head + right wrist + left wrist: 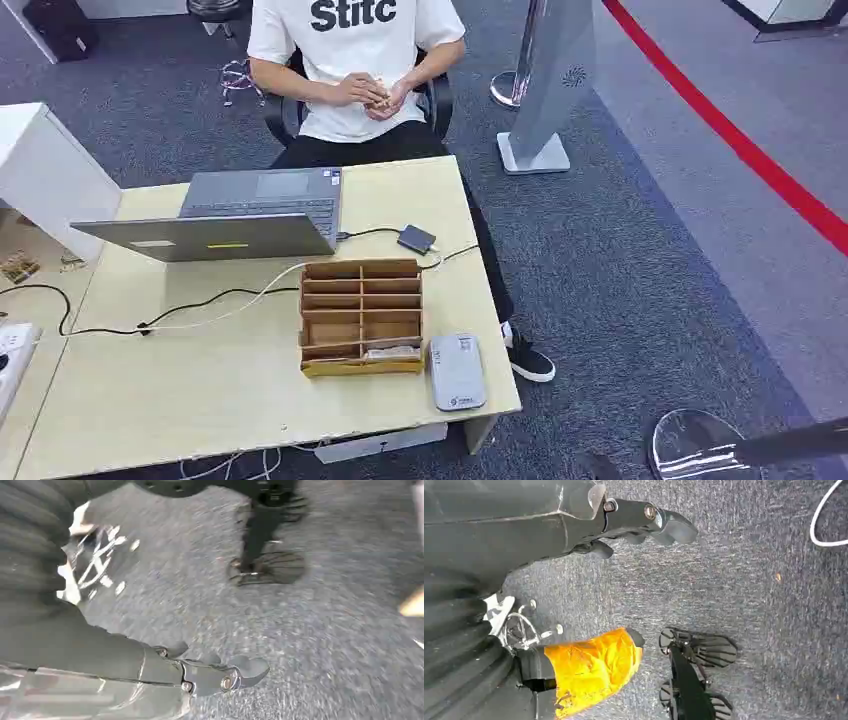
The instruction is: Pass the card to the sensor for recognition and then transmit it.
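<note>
Risk of fumbling card [392, 352] wedged low in wooden organizer [361, 316] beside sensor [457, 371]; left hand [644, 522] and right hand [220, 672] hanging empty, fingers loosely apart

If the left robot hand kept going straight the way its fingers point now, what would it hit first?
Probably just the carpet. The left robot hand hangs over bare grey floor, holding nothing, with no object ahead of its fingers. Depth is hard to judge.

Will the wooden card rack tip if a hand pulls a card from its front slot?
Probably not: the wooden card rack sits low and wide on the table. It looks light, so it may slide. The card looks thin and stiff.
</note>
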